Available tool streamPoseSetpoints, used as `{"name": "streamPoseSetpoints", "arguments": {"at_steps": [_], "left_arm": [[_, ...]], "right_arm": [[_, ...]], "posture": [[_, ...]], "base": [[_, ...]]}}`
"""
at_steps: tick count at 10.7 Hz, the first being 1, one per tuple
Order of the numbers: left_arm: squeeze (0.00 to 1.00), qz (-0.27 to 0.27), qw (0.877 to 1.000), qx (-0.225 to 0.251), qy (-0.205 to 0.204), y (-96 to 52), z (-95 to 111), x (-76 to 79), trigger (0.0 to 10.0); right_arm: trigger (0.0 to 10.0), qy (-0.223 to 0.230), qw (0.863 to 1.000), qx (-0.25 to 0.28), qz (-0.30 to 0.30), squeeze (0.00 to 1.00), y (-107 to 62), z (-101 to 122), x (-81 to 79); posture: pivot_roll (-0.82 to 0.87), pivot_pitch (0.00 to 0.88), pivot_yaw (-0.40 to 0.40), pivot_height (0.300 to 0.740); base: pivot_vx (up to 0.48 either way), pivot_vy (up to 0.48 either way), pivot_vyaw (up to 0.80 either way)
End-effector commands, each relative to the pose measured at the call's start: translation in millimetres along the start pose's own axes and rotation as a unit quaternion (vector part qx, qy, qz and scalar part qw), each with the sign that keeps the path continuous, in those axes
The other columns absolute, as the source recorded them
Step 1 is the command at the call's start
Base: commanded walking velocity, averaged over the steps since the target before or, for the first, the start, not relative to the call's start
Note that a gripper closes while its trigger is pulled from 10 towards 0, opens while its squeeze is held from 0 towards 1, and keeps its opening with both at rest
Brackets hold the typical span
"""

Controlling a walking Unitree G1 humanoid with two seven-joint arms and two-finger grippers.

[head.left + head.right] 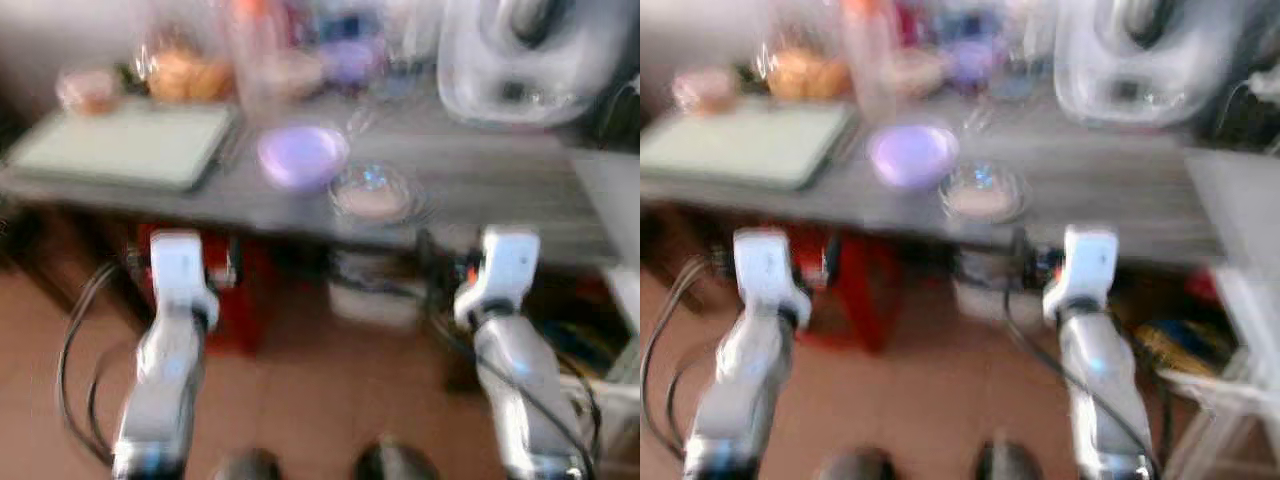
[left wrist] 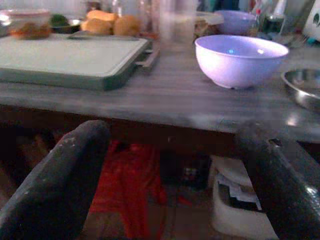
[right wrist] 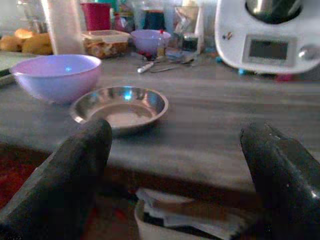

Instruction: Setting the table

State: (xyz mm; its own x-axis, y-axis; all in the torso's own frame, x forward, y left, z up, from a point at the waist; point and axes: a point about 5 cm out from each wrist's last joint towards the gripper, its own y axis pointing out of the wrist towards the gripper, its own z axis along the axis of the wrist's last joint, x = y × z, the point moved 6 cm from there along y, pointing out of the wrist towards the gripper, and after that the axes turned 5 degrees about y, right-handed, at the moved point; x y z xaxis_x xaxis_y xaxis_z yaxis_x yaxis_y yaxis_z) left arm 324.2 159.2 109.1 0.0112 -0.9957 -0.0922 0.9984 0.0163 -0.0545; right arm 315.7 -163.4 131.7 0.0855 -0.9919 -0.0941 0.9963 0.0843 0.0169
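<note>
A lilac bowl [image 1: 302, 155] stands near the front edge of the grey wooden table [image 1: 480, 180]. Just to its right is a shallow steel dish [image 1: 372, 192]. Both head views are blurred. Both arms are held out before the table's front edge, the grippers a little higher than the tabletop. My left gripper [image 2: 172, 135] is open, facing the table edge, with the lilac bowl [image 2: 240, 60] ahead and to one side. My right gripper [image 3: 177, 131] is also open and empty, and the steel dish [image 3: 120, 106] lies a little beyond its fingers. Neither gripper touches anything.
A pale green board [image 1: 125, 145] lies on the table's left part, with bread rolls [image 1: 185, 75] behind it. A white kitchen machine [image 1: 530, 60] stands at the back right, among jars and containers. Under the table are a red object [image 1: 240, 300], a white box [image 1: 375, 295] and cables.
</note>
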Motion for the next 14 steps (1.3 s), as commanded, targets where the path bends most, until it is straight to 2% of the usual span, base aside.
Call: {"name": "streamPoseSetpoints", "arguments": {"at_steps": [1,5,6,9,11,14], "left_arm": [[0.00,0.006,1.000,-0.011,0.001,-1.7,-5,-3.6,10.0],[0.00,-0.004,1.000,-0.005,0.002,-1.6,-4,0.7,10.0],[0.00,-0.030,0.999,0.016,0.012,-3.7,2,9.1,10.0],[0.00,-0.042,0.999,0.009,0.021,-6.2,-1,11.7,10.0],[0.00,-0.045,0.999,0.010,0.015,-6.9,-1,11.8,10.0],[0.00,-0.048,0.999,0.011,0.017,-7.6,-1,11.8,10.0]], "right_arm": [[10.0,-0.002,1.000,0.009,0.005,0.00,2.8,5,-3.7],[10.0,0.003,1.000,0.006,0.004,0.00,3.0,3,-3.2],[10.0,0.005,1.000,0.002,0.005,0.00,3.3,1,-4.2],[10.0,0.008,1.000,-0.006,0.008,0.00,3.7,-2,-6.2],[10.0,0.011,1.000,-0.010,0.012,0.00,3.9,-4,-8.1],[10.0,0.012,1.000,-0.014,0.016,0.00,1.7,-7,-12.2]], "posture": [[0.00,0.000,0.018,0.740],[0.00,0.000,0.018,0.740],[0.00,0.000,0.018,0.740],[0.00,0.000,0.018,0.740],[0.00,0.000,0.019,0.740],[0.01,0.000,0.021,0.740]], "base": [[-0.364,0.000,0.00],[-0.338,0.000,0.00],[0.000,0.000,0.00],[0.000,0.000,-0.38],[0.000,-0.257,-0.58],[0.000,-0.279,0.00]]}}
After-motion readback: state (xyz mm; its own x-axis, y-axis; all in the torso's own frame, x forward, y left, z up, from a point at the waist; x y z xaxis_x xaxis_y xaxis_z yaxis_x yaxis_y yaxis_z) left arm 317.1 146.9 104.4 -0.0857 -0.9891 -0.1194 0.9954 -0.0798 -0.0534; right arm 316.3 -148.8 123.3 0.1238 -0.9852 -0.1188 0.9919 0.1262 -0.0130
